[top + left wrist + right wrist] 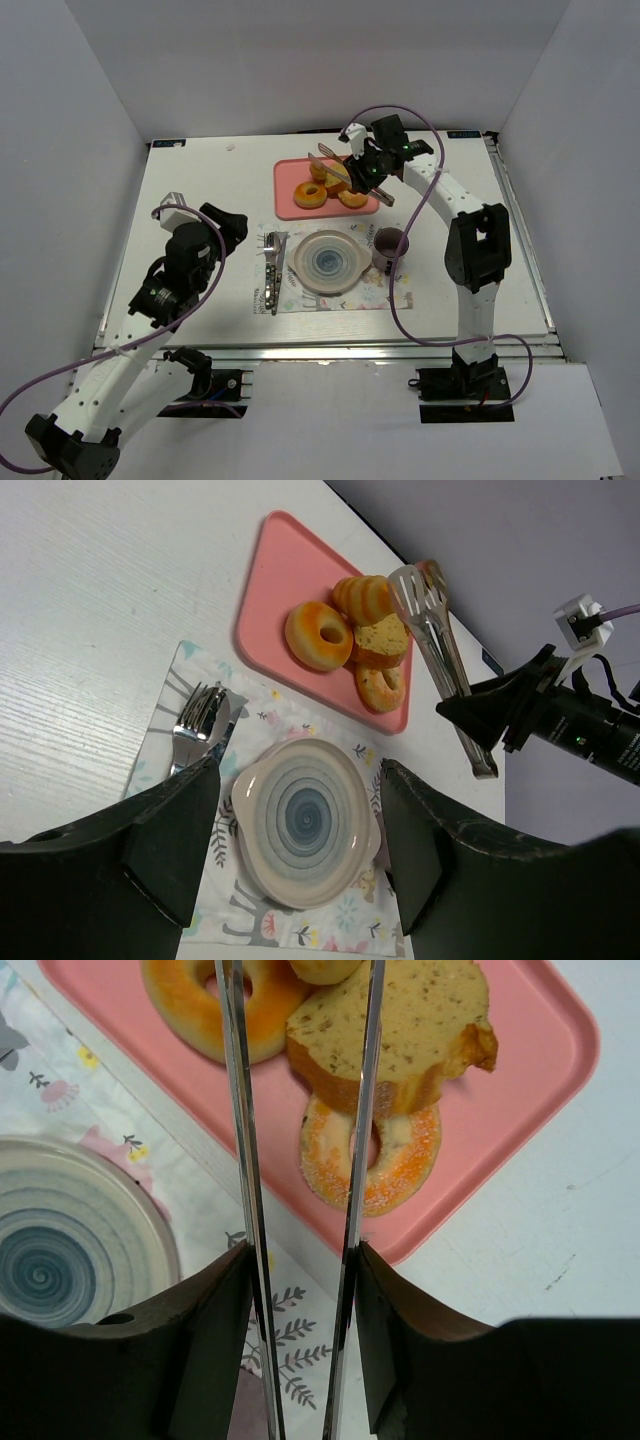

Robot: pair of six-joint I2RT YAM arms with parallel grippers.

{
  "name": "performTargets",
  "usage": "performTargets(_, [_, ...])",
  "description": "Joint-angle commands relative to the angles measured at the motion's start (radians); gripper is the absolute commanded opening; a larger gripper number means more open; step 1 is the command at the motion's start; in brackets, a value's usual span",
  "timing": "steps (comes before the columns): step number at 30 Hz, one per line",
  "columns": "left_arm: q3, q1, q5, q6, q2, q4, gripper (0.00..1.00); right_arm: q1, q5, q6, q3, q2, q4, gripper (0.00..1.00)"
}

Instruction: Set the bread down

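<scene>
Bread [383, 640]: you have both pieces on the pink tray [270, 580], top centre of the overhead view. They are packed together with two donuts [318, 635]. In the right wrist view the speckled slice lies across the rim of the sugared donut. The second piece sits at the top edge of that frame.

Right claw [300, 1260]: partly closed and clamped on the tongs [243, 1160], one finger pressed against the outside of each steel arm. The arms run up the frame side by side with a gap between them, left arm over the plain donut, right arm over the slice. The tong tips are cut off at the top of the frame, so contact with the bread cannot be told. From the left wrist view the tong head sits just beside the bread at the tray's right edge.

Left claw [297, 780]: jaws wide apart, holding nothing, above the bare table left of the mat.

Containers: the plate holds nothing and sits on a patterned mat [190, 670], lower centre overhead. A fork [200, 720] lies on the mat to the plate's left, and a cup [390, 243] stands to its right.
</scene>
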Motion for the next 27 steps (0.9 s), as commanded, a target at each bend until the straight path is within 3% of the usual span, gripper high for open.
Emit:
performTargets(1, [0.029, -0.002, -0.009, 0.008, -0.008, -0.001, 0.75, -0.004, 0.024, -0.012, 0.007, -0.057, 0.084, 0.49])
performTargets(27, [0.017, -0.002, -0.004, 0.004, -0.020, 0.013, 0.75, -0.003, -0.048, 0.018, -0.043, -0.141, 0.056, 0.53])
